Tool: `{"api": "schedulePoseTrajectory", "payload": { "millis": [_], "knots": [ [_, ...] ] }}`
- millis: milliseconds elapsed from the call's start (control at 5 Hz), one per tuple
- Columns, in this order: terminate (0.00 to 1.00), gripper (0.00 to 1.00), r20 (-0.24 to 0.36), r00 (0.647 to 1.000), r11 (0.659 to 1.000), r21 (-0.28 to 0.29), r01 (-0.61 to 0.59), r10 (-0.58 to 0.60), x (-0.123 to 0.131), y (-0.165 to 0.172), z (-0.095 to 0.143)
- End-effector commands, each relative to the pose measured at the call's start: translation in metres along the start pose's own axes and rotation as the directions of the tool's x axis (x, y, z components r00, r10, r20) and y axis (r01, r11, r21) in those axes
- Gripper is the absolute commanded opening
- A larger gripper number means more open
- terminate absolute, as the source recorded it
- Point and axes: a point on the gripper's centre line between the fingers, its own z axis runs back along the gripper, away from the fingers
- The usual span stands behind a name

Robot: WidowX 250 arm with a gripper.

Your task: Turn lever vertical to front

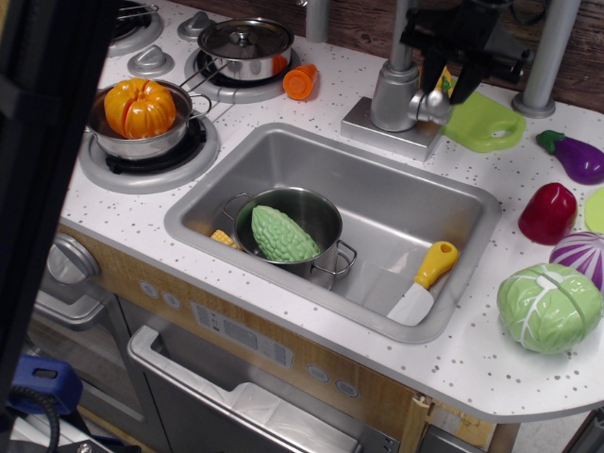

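The grey cylindrical tap body (pixel 394 94) stands on its plate behind the sink, with the thin tap pipe (pixel 402 28) rising from it. The lever (pixel 435 105) sticks out to its right. Its round stub shows, and the paddle has swung to the front, its rounded end facing the camera. My black gripper (pixel 444 64) hangs down from the top edge right over the lever. Its jaws stand apart, above the paddle. Whether the fingers touch the paddle cannot be told.
The sink (pixel 472 203) holds a steel pot (pixel 326 212) with a green gourd (pixel 281 234) and a yellow-handled knife (pixel 425 279). A green board (pixel 491 123), an eggplant (pixel 576 156), a red pepper (pixel 547 212) and a cabbage (pixel 547 307) lie to the right. Stove pots (pixel 142 113) stand to the left, and a black bar (pixel 47 142) blocks the left foreground.
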Motion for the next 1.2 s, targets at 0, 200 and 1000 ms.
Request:
{"api": "schedulePoseTrajectory", "payload": {
  "millis": [0,200,1000],
  "knots": [
    [0.0,0.0,0.059,0.998,0.998,-0.064,-0.004,0.007,-0.003,-0.009,0.025],
    [0.0,0.0,0.06,0.998,0.997,-0.078,-0.005,0.009,-0.008,-0.011,0.018],
    [0.0,1.0,-0.038,0.999,0.999,0.025,0.027,-0.026,-0.016,-0.003,0.078]
  ]
}}
